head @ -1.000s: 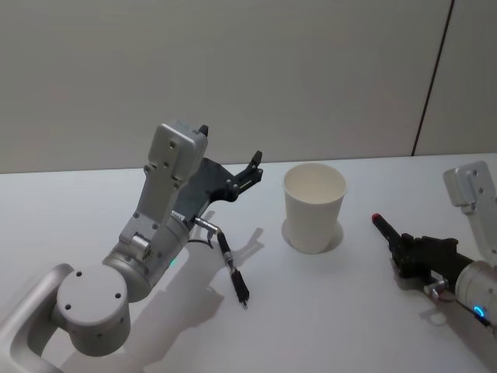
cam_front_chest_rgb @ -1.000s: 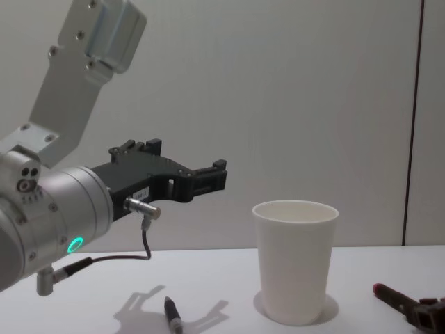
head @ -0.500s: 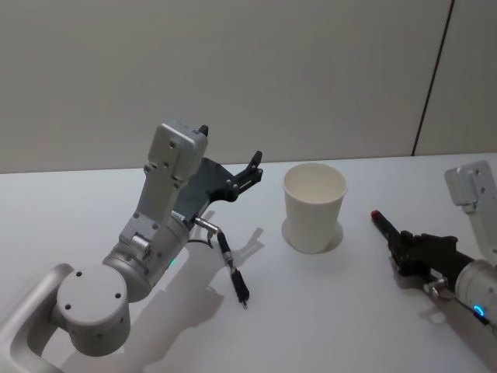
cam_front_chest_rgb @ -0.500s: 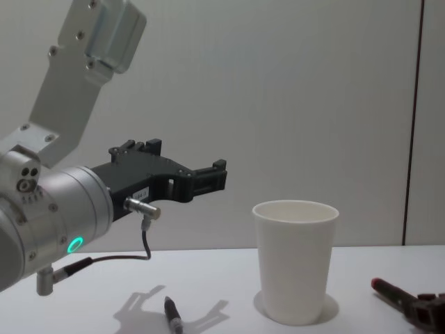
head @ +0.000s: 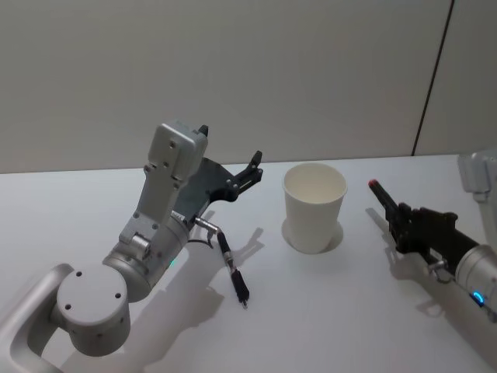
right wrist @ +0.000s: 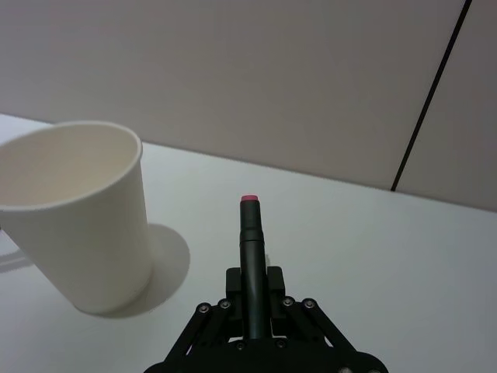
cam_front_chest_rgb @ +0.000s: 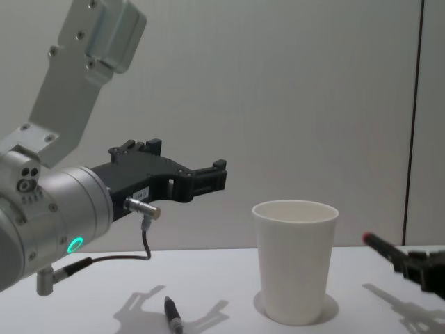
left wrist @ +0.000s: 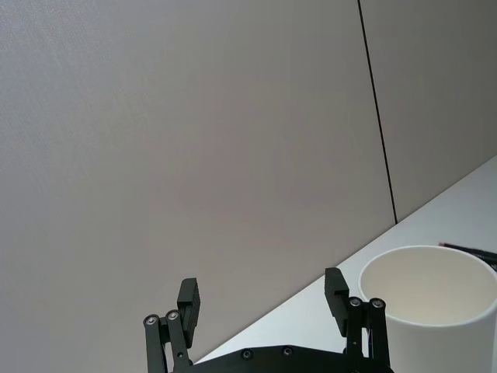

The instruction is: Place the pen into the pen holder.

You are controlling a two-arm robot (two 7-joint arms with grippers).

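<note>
At the left, the left gripper (cam_front_chest_rgb: 186, 158) hangs in the air above the worktop (head: 349, 311), left of the cup and higher than its rim. Its fingers (left wrist: 189, 299) are spread wide with nothing between them. A thin black cable (head: 225, 252) droops from that wrist, and its plug end loops back into the arm.

Near the middle stands the pen holder (head: 314, 206), a plain white paper cup, upright on the worktop with its mouth open.

To its right is the right gripper (head: 401, 220), lifted clear of the worktop and throwing a shadow underneath. Its fingers (right wrist: 273, 278) are closed snugly round the pen (head: 383, 199), a dark pen with a red tip. The barrel sticks out ahead of the gripper, with the red tip slanted upward and toward the far wall. The pen is beside the cup and apart from it, not over the mouth. Seen from the chest, the red tip (cam_front_chest_rgb: 367, 239) sits lower than the cup's rim (cam_front_chest_rgb: 295, 209) and a little to its right.
</note>
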